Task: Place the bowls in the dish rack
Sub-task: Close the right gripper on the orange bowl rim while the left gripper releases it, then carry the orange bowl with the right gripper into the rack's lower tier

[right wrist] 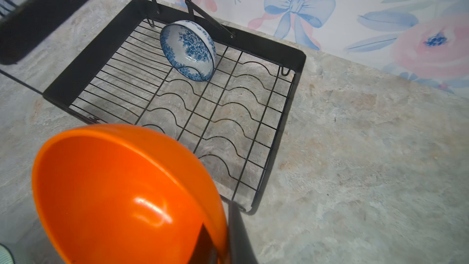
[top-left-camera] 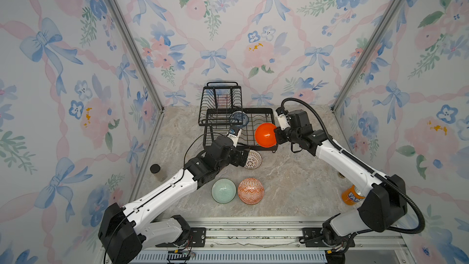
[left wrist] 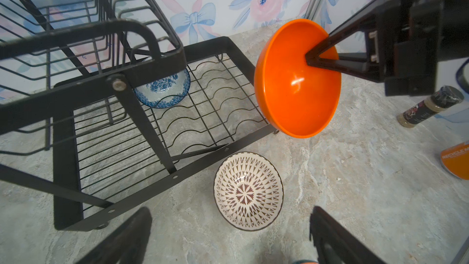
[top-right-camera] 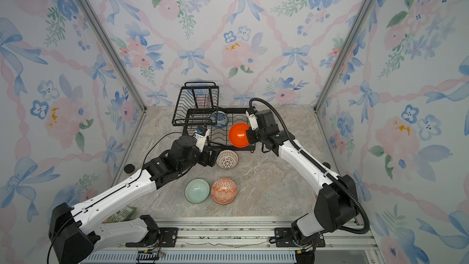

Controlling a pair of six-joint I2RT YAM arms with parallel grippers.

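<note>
The black wire dish rack (top-left-camera: pixel 273 123) (top-right-camera: pixel 237 109) stands at the back of the table. A blue-patterned bowl (top-left-camera: pixel 239 118) (right wrist: pixel 189 49) leans on edge in its lower tray. My right gripper (top-left-camera: pixel 275 133) (right wrist: pixel 220 237) is shut on the rim of the plain orange bowl (top-left-camera: pixel 265 135) (left wrist: pixel 297 82), held tilted over the tray's front right corner. My left gripper (top-left-camera: pixel 245 158) (left wrist: pixel 231 214) is open, just left of the white lattice bowl (top-left-camera: pixel 253 160) (left wrist: pixel 248 191), which lies on the table in front of the rack. A celadon bowl (top-left-camera: pixel 223 190) and an orange-white geometric bowl (top-left-camera: pixel 250 191) sit nearer the front.
An orange soda can (top-left-camera: pixel 351 195) stands at the right beside my right arm. One spice jar (top-left-camera: pixel 157 171) stands by the left wall and another (left wrist: pixel 426 107) stands at the right. A green packet (top-right-camera: pixel 121 213) shows under my left arm. The rack's raised basket (top-left-camera: pixel 220 102) holds nothing.
</note>
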